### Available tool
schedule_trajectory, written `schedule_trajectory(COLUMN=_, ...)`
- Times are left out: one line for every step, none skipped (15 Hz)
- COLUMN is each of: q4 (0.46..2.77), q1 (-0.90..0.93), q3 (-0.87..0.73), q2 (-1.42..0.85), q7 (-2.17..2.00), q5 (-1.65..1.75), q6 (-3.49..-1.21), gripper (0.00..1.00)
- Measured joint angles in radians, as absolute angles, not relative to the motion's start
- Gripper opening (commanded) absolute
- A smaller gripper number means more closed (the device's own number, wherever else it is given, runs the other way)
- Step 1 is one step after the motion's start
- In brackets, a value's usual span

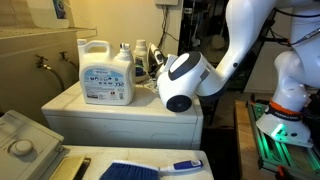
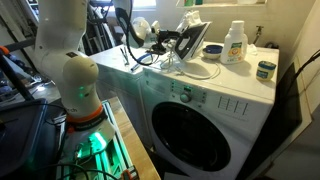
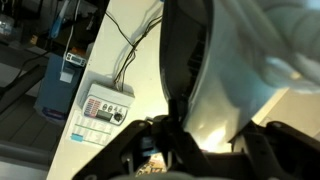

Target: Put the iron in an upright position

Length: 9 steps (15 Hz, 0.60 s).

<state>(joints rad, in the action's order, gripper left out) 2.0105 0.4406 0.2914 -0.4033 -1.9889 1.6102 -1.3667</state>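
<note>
The iron (image 2: 192,42) is on top of the washing machine (image 2: 205,115), towards the back. It is tipped up with its pointed tip high and its pale soleplate facing the detergent jug (image 2: 235,42), so it looks upright or nearly so. I cannot tell whether its heel sits flat on the lid. In the wrist view the iron (image 3: 205,70) fills most of the picture, a dark body against a white one, and the hand (image 3: 205,150) is clamped narrow on it from below. The light cord (image 2: 150,57) trails in loops across the lid towards the arm's side. The cord (image 3: 130,50) also runs past the washer's control panel (image 3: 100,108). In an exterior view the arm hides nearly all of the iron, and the jug (image 1: 105,72) stands just beside it. I judge the tilting step to be about done and the step in hand to be settling the iron on its heel. The next move calls for a gentle set-down until the heel bears the weight, a slow release, then a retreat clear of the cord, since a snag or nudge could topple it
</note>
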Motion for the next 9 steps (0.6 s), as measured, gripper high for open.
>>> schedule_trajectory(q4=2.019, q1=0.445, q3=0.293, q2=-0.410, q7=-2.004, q5=1.624, q6=-1.344, gripper=0.16)
schedule_trajectory(q4=2.028, q1=0.449, q3=0.294, q2=-0.418, q7=-2.021, q5=1.639, q6=-1.323, gripper=0.16)
schedule_trajectory(q4=2.041, q1=0.452, q3=0.295, q2=-0.425, q7=-2.036, q5=1.660, q6=-1.303, gripper=0.16)
schedule_trajectory(q4=2.056, q1=0.453, q3=0.294, q2=-0.432, q7=-2.048, q5=1.684, q6=-1.282, gripper=0.16)
schedule_trajectory(q4=2.069, q1=0.453, q3=0.294, q2=-0.442, q7=-2.056, q5=1.710, q6=-1.260, gripper=0.16)
schedule_trajectory(q4=2.083, q1=0.453, q3=0.294, q2=-0.452, q7=-2.062, q5=1.737, q6=-1.237, gripper=0.16)
schedule_trajectory(q4=2.094, q1=0.453, q3=0.294, q2=-0.463, q7=-2.069, q5=1.760, q6=-1.213, gripper=0.41)
schedule_trajectory(q4=2.099, q1=0.453, q3=0.294, q2=-0.473, q7=-2.087, q5=1.773, q6=-1.195, gripper=0.41)
schedule_trajectory(q4=2.099, q1=0.453, q3=0.295, q2=-0.479, q7=-2.102, q5=1.777, q6=-1.184, gripper=0.41)
